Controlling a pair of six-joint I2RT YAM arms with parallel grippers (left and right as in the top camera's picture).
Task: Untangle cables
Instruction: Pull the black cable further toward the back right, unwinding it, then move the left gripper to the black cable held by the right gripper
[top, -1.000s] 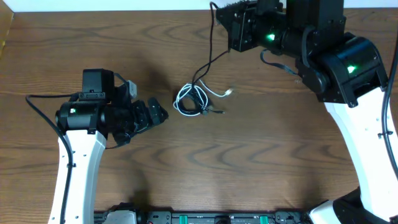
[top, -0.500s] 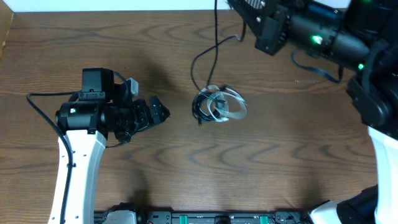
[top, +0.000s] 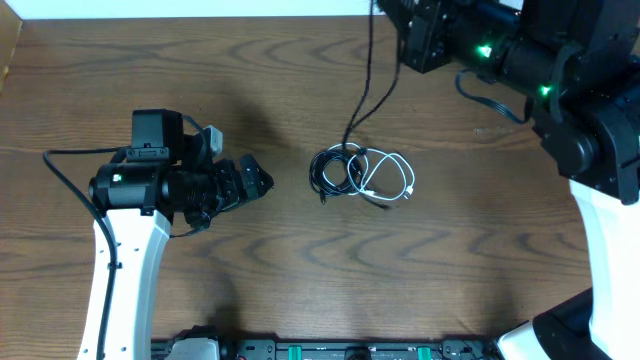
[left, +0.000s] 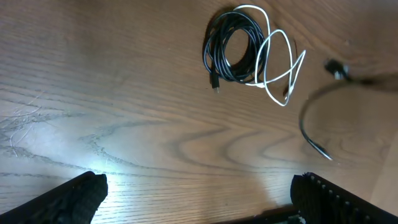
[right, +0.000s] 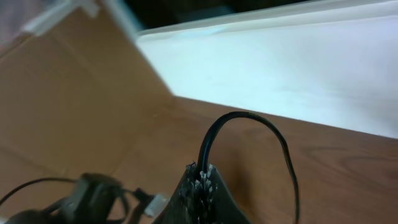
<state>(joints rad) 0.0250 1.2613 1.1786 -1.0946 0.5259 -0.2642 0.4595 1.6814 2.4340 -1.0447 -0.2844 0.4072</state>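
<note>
The cables (top: 352, 174) lie at the table's middle as a small black coil (top: 333, 172) with white loops (top: 392, 178) spread to its right. Two black strands climb from the coil to my right gripper (top: 382, 8) at the top edge. In the right wrist view that gripper (right: 202, 177) is shut on the black cable (right: 245, 118), which arcs over and drops away. My left gripper (top: 252, 181) stands open to the left of the bundle, with nothing between its fingers (left: 81, 193). The left wrist view shows the black coil (left: 231, 43) and the white cable (left: 277, 68) ahead.
A thicker black wire (top: 488, 100) hangs from the right arm, to the right of the bundle. The hanging end of the black cable in my right gripper shows partly blurred in the left wrist view (left: 308, 127). The wooden table (top: 300, 280) ends at a pale wall (right: 298, 68) at the far side.
My right gripper has moved right and toward the far edge with the black cable. The bundle slid right and the white loops spread out beside the coil. The left arm stayed still.
</note>
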